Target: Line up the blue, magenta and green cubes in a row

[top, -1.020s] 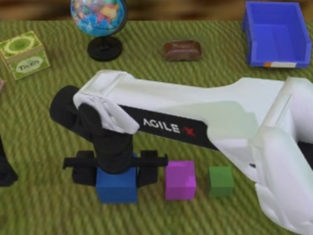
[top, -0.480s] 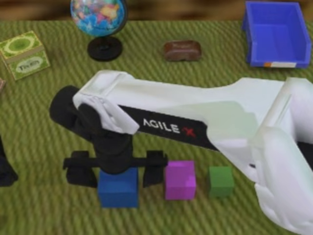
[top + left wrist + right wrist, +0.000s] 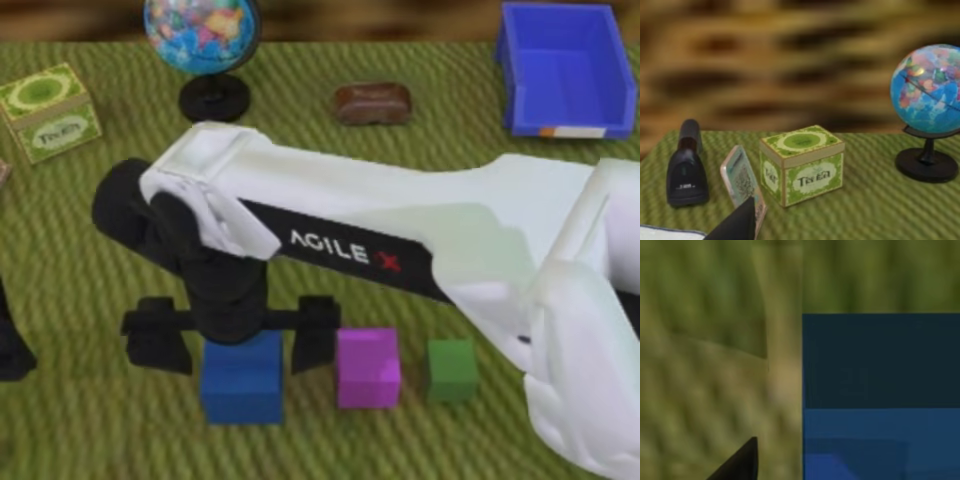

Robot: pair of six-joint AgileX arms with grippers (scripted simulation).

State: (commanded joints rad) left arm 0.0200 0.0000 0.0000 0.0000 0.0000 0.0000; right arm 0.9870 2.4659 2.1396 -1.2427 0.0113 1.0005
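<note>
While the white AgileX right arm reaches across the middle of the top view from the lower right, its black right hand [image 3: 231,338] sits in the lower left-centre of the frame with both fingers spread wide, released, one finger off each side of the large dark blue solid cube [image 3: 241,378] and neither touching it. That blue cube rests on the green ribbed tabletop [image 3: 100,430] at the lower centre-left; just to its right, with a narrow gap, stands the mid-sized bright magenta cube [image 3: 367,367], and right of that, again slightly apart, the small matte green cube [image 3: 452,369], the three forming a left-to-right row along the lower part of the frame. Right wrist view: blue cube fills the lower right, one dark fingertip [image 3: 740,465] visible at the bottom edge, clear of the cube. Left hand [image 3: 12,345] shows only as a dark shape at the far left edge of the top view; open or closed, cannot tell. Along the upper part of the top view: green-and-cream printed tea box [image 3: 50,112] at upper left, desk globe on a black stand [image 3: 203,40], brown lumpy object [image 3: 372,102] at upper centre, blue plastic bin with label strip [image 3: 566,70] at upper right. Left wrist view adds a black handheld scanner [image 3: 686,165] and a leaning phone-like device [image 3: 742,185] beside the tea box.
</note>
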